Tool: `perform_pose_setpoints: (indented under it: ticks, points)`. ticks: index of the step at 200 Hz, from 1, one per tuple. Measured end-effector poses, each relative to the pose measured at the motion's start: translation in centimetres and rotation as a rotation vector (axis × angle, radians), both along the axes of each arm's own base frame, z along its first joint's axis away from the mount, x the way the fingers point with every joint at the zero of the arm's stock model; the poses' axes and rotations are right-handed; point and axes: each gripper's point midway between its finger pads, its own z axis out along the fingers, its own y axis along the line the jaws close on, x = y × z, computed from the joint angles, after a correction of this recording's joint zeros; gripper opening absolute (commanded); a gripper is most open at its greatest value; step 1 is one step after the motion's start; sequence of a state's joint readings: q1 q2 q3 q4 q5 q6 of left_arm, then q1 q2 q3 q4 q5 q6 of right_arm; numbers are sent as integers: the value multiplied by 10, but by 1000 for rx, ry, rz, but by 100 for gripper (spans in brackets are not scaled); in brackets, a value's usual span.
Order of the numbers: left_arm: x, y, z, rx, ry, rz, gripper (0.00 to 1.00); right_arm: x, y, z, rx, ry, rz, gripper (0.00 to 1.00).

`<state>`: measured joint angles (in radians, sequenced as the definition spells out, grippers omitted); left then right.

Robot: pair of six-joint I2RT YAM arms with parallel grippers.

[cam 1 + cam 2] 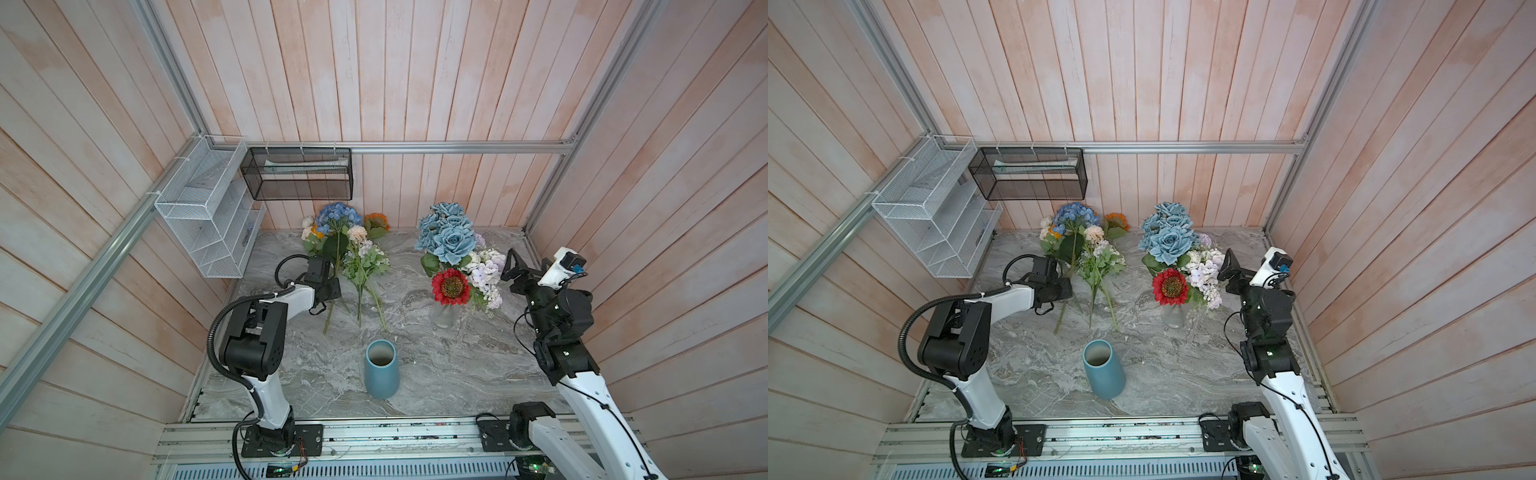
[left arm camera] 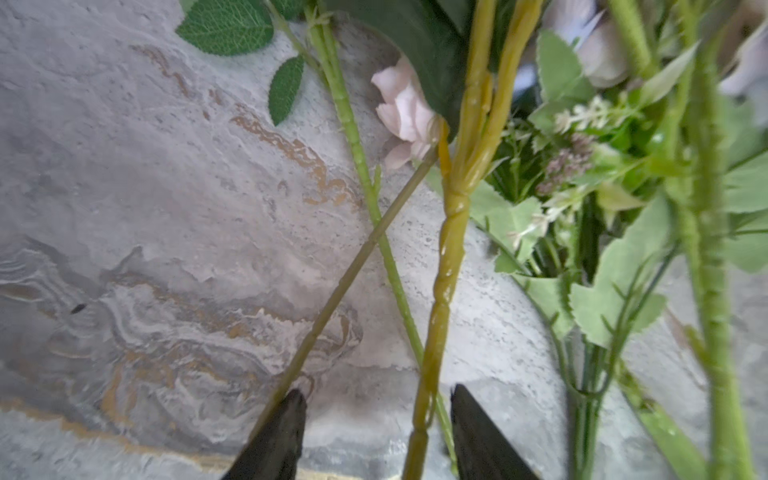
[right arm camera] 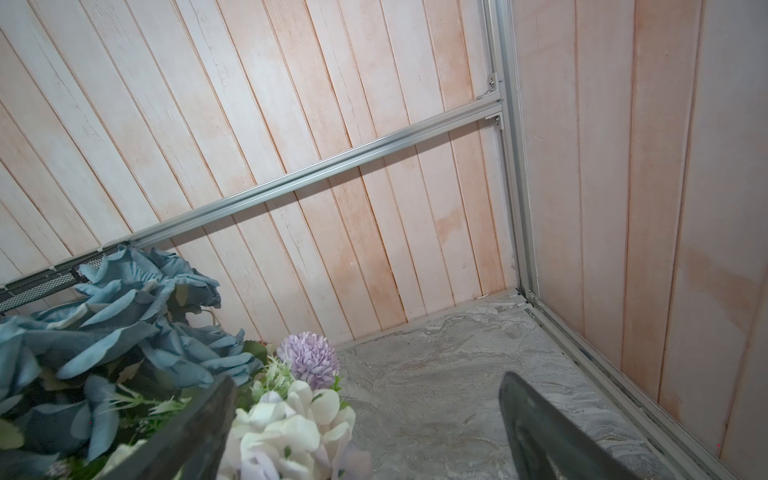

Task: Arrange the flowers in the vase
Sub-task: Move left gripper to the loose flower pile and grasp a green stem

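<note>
Several loose flowers lie at the back left of the marble table: a blue hydrangea [image 1: 337, 216] [image 1: 1074, 215], peach roses [image 1: 356, 233], an orange sunflower [image 1: 376, 220]. Their green stems [image 1: 360, 299] point toward the front. My left gripper [image 1: 331, 290] [image 1: 1064, 291] [image 2: 376, 399] is low over the leftmost stems. It is open, with a yellow-green stem [image 2: 446, 266] running loose between its jaws. An empty blue vase [image 1: 380, 369] [image 1: 1103, 368] stands front centre. My right gripper [image 1: 512, 266] [image 1: 1228, 266] [image 3: 368, 386] hangs open and empty beside a bouquet.
A glass vase [image 1: 444, 316] at the right holds dusty-blue roses [image 1: 449, 235] [image 3: 124, 316], a red sunflower [image 1: 451, 286] and lilac and white blooms [image 3: 291, 419]. A white wire rack [image 1: 208, 212] and a black mesh basket [image 1: 299, 174] hang on the back left walls.
</note>
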<state>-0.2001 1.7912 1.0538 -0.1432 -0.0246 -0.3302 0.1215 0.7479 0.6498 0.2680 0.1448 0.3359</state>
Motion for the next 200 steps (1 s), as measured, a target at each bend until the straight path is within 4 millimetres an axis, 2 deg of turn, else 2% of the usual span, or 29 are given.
perform_pose_setpoints:
  ticks: [26,40,57,76,97,118,140,172,200]
  points:
    - [-2,-15,50,-91,-111,-35,59,0,0,0,0,0,2,98]
    - [0,-29,77,-152,-182,-70,54,1,0,-1,0,3,2,98]
    - [3,-48,89,-205,-217,-115,46,2,1,-2,-1,6,5,98]
    - [10,-68,80,-227,-192,-154,44,2,1,-2,-1,7,7,98]
    - [16,-88,52,-228,-130,-184,43,2,2,-2,-2,6,8,98]
    - [13,-98,22,-209,-64,-196,44,0,1,0,-4,1,7,98]
    - [7,-102,1,-192,-12,-197,43,-1,1,1,-6,-4,7,98]
    - [4,-104,-8,-194,13,-191,14,-1,1,1,-6,-3,7,98]
    - [5,-104,-8,-189,10,-191,0,-1,1,1,-6,-3,7,98]
